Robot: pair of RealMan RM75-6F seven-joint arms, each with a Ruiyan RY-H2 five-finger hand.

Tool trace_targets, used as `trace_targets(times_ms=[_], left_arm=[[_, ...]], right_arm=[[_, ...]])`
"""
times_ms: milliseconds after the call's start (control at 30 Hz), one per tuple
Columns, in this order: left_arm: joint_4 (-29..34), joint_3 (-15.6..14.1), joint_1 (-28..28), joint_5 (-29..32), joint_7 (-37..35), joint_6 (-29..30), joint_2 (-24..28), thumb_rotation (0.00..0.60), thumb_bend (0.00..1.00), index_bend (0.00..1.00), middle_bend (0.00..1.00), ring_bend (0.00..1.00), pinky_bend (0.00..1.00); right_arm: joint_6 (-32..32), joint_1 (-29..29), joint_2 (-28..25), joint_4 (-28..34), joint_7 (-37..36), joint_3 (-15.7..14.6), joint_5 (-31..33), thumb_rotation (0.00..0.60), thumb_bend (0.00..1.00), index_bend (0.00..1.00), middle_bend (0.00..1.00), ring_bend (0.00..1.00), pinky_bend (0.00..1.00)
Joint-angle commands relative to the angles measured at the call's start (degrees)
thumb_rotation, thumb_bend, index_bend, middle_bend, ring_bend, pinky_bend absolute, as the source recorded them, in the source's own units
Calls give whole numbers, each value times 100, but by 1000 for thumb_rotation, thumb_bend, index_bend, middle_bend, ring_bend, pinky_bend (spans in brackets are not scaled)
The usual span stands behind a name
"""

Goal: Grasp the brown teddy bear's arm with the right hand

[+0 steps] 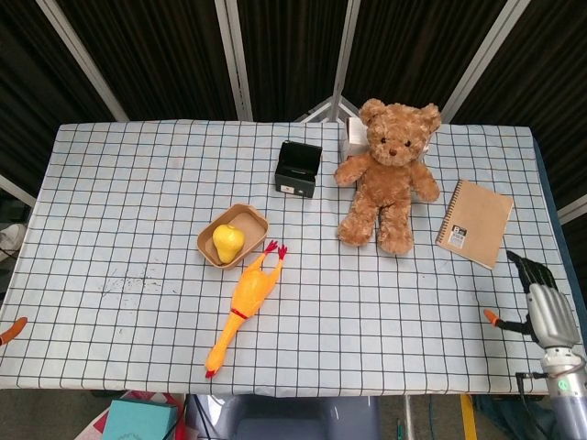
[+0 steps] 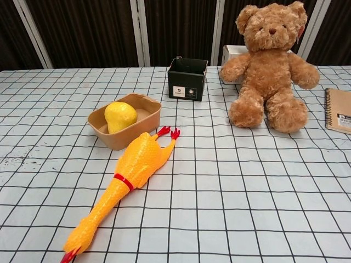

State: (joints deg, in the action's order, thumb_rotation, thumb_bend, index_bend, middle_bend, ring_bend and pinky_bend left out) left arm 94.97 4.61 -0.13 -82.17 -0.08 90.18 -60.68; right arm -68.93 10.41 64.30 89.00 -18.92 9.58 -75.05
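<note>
Your right hand (image 1: 539, 295) hovers over the counter (image 1: 110, 211) near its right edge, well apart from the brown teddy bear (image 1: 390, 174), fingers loosely apart.

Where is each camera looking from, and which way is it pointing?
Head view: up high, looking down at the table; the right hand shows at the right edge, and an orange tip at the left edge may be the left hand.
Chest view: low, looking across the table toward the dark curtains; no hand shows.
Both show the teddy bear, rubber chicken, yellow pear, black box and notebook.

The brown teddy bear (image 1: 389, 174) sits upright at the table's far side; arms spread, legs forward.
</note>
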Motion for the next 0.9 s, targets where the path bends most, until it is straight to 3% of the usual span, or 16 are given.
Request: trace_targets(times_ms=[33, 167, 267, 400, 900], left_arm=[[24, 13, -21, 36, 79, -33, -19, 600, 269, 236, 0, 0, 135], [50, -1, -18, 7, 181, -11, -44, 600, 269, 231, 0, 0, 135], [56, -10, -10, -14, 181, 3, -43, 600, 268, 230, 0, 0, 135], [42, 30, -9, 63, 158, -3, -37, 600, 269, 230, 0, 0, 135], [40, 99, -76, 290, 270, -174, -55, 600, 268, 229, 0, 0, 135]], right_arm=[[946, 738, 72, -247, -808, 789, 904, 600, 197, 37, 137, 135, 0], [1884, 1240, 179, -203, -1287, 1388, 2128, 600, 196, 37, 137, 141, 0], [2340, 1575, 238, -473, -1075, 1499, 2739, 600, 197, 37, 137, 140, 0], [2754, 2174, 642, -1228, -436, 1463, 3583, 600, 197, 44, 137, 140, 0], [2944, 3053, 1734, -2606, 496, 1401, 4707, 600, 197, 176, 220, 157, 0]])
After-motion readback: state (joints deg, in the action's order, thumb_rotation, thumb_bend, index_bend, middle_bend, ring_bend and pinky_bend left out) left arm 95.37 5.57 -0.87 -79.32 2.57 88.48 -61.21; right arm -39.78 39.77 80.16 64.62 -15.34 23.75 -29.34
